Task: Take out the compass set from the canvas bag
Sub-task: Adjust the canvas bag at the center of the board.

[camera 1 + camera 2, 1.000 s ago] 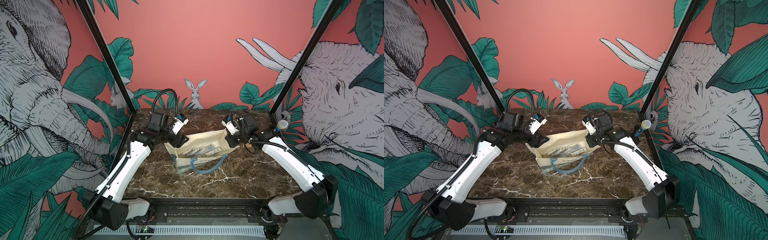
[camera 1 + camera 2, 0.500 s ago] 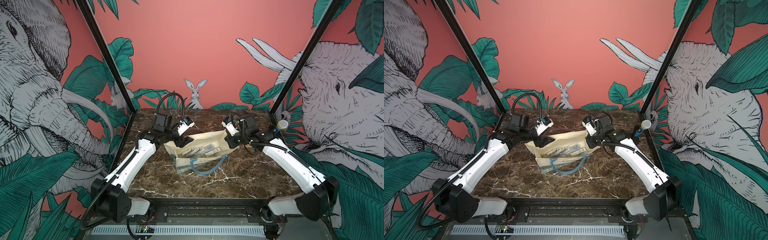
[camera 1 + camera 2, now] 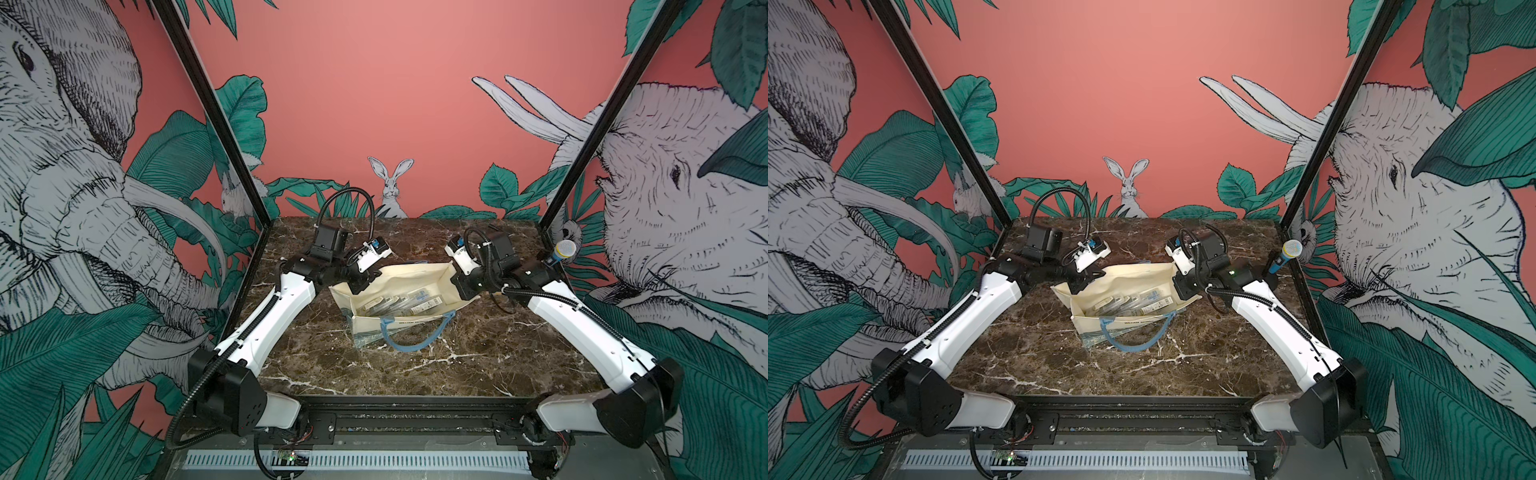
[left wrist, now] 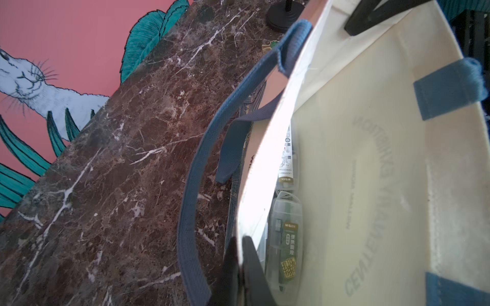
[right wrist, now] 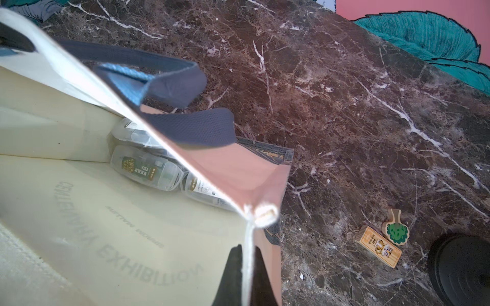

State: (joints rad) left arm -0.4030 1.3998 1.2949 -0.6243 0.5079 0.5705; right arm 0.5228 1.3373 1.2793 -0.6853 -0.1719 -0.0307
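The brown marble bench point(image 3: 415, 374) stretches out in front of me, and the canvas bag point(image 3: 415, 276) sits at its middle with its mouth up and spread wide. One blue strap handle point(image 3: 411, 348) hangs down the bag's near side onto the bench.

On the bag's floor the compass set point(image 4: 287, 238) lies in a clear case with a dark green label. Other clear cases point(image 3: 419, 305) lie just beside it.

My left pincer point(image 4: 240, 242) is closed tight on the bag's rim at its left end, with the cloth pinched between both fingers. My right pincer point(image 5: 248, 249) is clamped the same way on the rim at the right end, right at the seam. The mouth is held open between the two.

Beyond the bag, toward the bench's far right, a small wooden block with a tiger picture point(image 5: 379, 245) lies touching a wooden tree piece point(image 5: 396, 230). Both are near the black base of a microphone point(image 3: 563, 249) that stands at the far right edge.
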